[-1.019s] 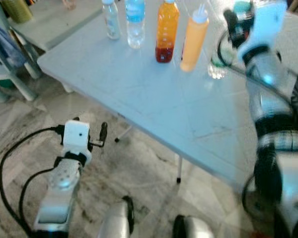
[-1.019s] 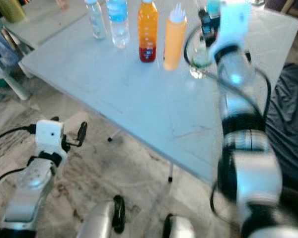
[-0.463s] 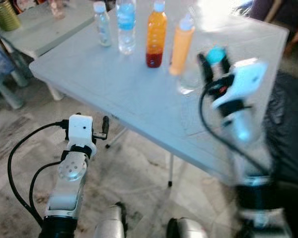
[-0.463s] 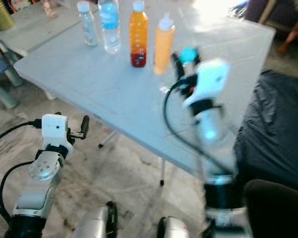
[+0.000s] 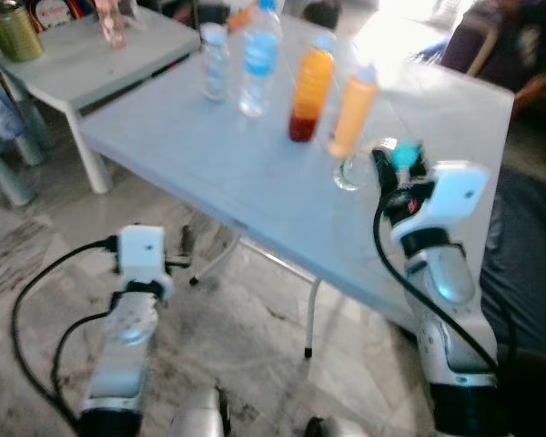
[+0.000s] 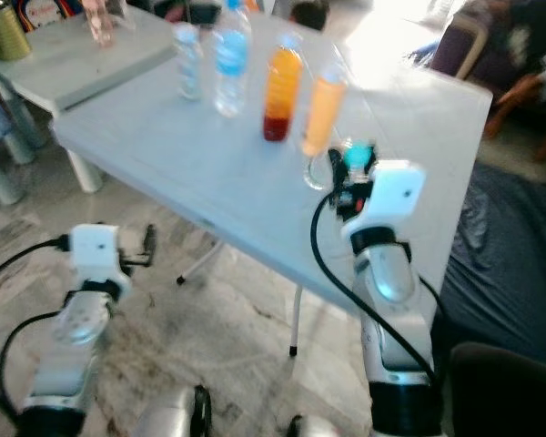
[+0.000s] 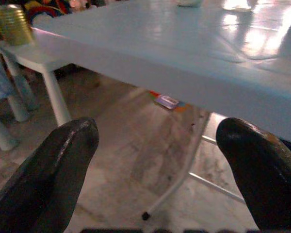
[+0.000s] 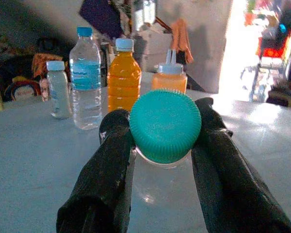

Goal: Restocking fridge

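**Q:** Right wrist view — what is the right gripper (image 8: 164, 145) doing?

**A:** It is pinching a clear bottle (image 8: 160, 189) with a teal cap (image 8: 165, 125); one black finger (image 8: 104, 170) is pressing each side of the cap. The bottle's long axis is tilted, its base slanting down and away from the fingers.

**Q:** Where is the bottle relative to the other stock?

**A:** Beyond the fingertips, four more bottles are standing on the grey table (image 5: 255, 182): a small clear bottle (image 8: 57, 90), a water bottle (image 8: 85, 80), an orange juice bottle (image 8: 122, 75) and an orange squeeze bottle (image 8: 169, 77). The held bottle is held up above the table.

**Q:** And the left gripper (image 7: 160, 160)?

**A:** It is hanging low beside the table, fingers spread wide and holding nothing. The right arm is judged the nearer one, so the carry to the fridge is falling to it.
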Available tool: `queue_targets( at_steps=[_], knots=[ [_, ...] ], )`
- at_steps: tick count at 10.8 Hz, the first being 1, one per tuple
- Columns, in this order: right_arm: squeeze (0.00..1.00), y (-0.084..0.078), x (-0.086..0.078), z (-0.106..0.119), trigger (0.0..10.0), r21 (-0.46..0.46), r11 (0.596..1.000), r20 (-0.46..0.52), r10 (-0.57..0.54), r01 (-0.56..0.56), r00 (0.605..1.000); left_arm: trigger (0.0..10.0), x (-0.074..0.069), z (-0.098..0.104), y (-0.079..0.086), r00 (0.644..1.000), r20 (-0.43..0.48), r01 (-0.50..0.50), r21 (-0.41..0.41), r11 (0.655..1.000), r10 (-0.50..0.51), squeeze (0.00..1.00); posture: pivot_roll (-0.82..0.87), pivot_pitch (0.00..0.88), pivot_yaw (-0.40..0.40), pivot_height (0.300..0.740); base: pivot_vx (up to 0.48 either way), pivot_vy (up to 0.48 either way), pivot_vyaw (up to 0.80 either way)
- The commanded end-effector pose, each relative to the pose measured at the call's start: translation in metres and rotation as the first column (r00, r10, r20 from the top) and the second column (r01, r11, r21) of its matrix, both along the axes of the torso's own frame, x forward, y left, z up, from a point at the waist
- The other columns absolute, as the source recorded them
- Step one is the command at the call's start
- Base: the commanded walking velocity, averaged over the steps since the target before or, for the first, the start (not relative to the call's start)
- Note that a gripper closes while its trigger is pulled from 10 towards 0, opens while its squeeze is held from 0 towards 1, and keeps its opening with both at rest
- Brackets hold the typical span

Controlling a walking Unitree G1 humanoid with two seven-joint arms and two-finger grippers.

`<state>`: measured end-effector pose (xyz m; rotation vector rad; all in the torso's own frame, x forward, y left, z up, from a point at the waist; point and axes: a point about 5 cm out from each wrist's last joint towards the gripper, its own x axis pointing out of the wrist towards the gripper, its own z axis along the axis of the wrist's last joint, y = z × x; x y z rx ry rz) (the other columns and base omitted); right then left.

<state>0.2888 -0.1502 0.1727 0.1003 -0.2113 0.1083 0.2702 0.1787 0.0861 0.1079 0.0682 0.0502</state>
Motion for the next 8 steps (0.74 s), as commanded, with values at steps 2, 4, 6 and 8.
queue_targets(
  at_steps=[2,4,6,8],
  knots=[
    [0.0,-0.009,0.006,-0.023,10.0,-0.043,0.999,-0.115,-0.009,0.005,0.993,10.0,-0.002,-0.003,-0.004,1.0,0.004,-0.006,-0.008,1.0,0.006,0.0,0.12,0.056,-0.057,0.74,0.0,0.48,0.0],
    [0.0,-0.013,0.013,-0.026,10.0,-0.104,0.994,-0.103,-0.045,0.035,0.994,10.0,0.003,-0.001,-0.005,1.0,0.013,-0.008,-0.005,1.0,0.008,0.0,0.13,0.042,-0.058,0.74,0.0,0.48,0.0],
    [0.0,-0.007,0.013,-0.028,10.0,-0.117,0.993,-0.094,-0.016,0.005,0.995,10.0,0.005,-0.002,-0.009,1.0,0.015,0.009,0.002,1.0,-0.009,0.0,0.13,0.028,-0.058,0.74,0.0,0.48,0.0],
    [0.0,-0.002,0.006,-0.041,10.0,-0.046,0.996,-0.148,0.064,-0.072,0.987,10.0,0.004,-0.007,0.001,0.999,-0.001,-0.048,0.001,0.999,0.048,0.0,0.13,0.024,-0.058,0.74,0.0,0.48,0.0]
  ],
)
